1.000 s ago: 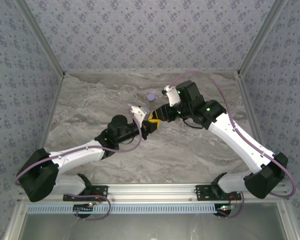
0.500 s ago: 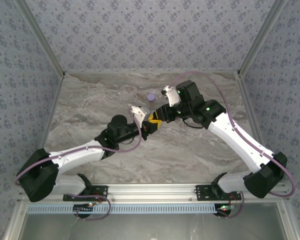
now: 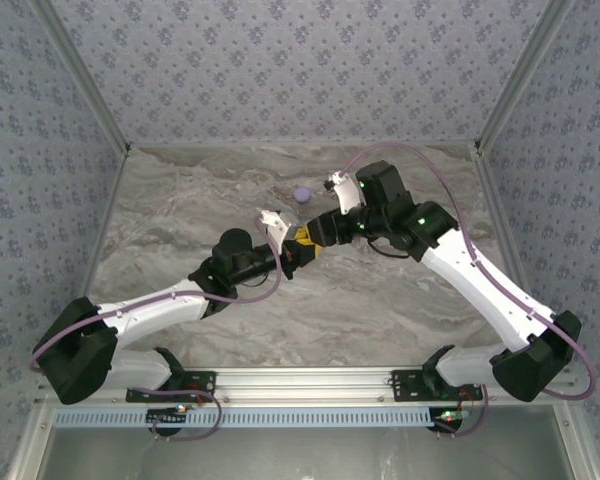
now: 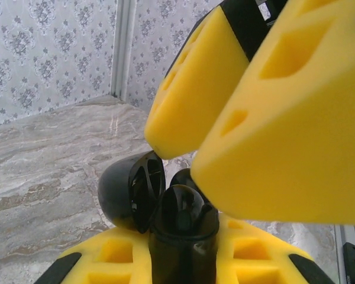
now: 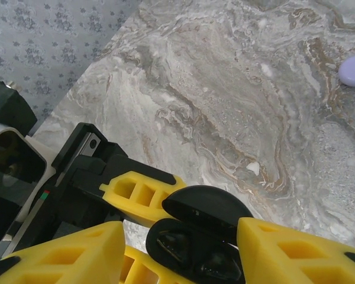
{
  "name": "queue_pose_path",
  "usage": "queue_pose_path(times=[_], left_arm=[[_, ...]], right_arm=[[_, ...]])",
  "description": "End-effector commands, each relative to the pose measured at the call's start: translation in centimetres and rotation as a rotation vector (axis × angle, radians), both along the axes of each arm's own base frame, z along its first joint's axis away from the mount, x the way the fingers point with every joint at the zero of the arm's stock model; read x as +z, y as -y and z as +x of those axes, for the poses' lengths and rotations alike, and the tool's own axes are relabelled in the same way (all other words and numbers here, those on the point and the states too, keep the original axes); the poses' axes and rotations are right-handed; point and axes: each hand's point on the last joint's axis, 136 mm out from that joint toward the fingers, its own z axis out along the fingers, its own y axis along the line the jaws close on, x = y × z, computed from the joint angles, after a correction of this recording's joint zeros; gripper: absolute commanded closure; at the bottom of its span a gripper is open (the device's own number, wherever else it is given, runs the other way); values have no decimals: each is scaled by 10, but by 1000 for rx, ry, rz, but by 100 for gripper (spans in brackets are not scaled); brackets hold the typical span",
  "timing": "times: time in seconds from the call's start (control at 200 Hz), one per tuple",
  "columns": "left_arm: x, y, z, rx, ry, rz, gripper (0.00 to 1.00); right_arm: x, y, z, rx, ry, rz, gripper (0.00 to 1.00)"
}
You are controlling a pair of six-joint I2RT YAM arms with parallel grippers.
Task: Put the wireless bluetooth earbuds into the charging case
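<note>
Lid-open charging case (image 5: 200, 208) is being gripped by left tool (image 4: 183, 257); right tool (image 5: 180, 236) is being held parted; earbuds (image 5: 172, 244) seemingly seated.

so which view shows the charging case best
Right wrist: it looks down into the open charging case, lid raised. Left wrist shows it side-on, held by the left gripper. Top external barely shows it, crowded by the right gripper.

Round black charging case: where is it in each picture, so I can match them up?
Top external: the round black charging case is tiny, mid-table, where the two arms meet.
Left wrist: bottom centre, open, lid tipped to the left.
Right wrist: bottom centre, open, lid raised.
Shared landmark: the yellow fingers close around it.
</note>
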Motion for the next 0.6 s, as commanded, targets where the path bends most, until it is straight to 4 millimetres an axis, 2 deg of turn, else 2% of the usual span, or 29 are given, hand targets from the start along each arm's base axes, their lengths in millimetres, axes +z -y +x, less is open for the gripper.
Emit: queue_pose_path(times=[0.0,0.205,0.315,0.43,0.52,0.595], left_arm=[[26,1,-6,-41,52,-69,88],[28,1,-8,-62,60,-72,88],[30,3,-11,-83,66,-72,88],[35,6,-17,-126,82,-77,88],[39,9,-23,-167,98,-81,88],[42,10,-27,-194,107,-86,89]], right_arm=[[13,12,5,-70,55,5,44],[15,32,16,-171,54,17,45],[7,48,25,-245,26,16,48],[-9,61,33,-292,-35,19,56],[-19,63,32,-272,-82,39,67],[-19,59,33,-241,-79,73,74]])
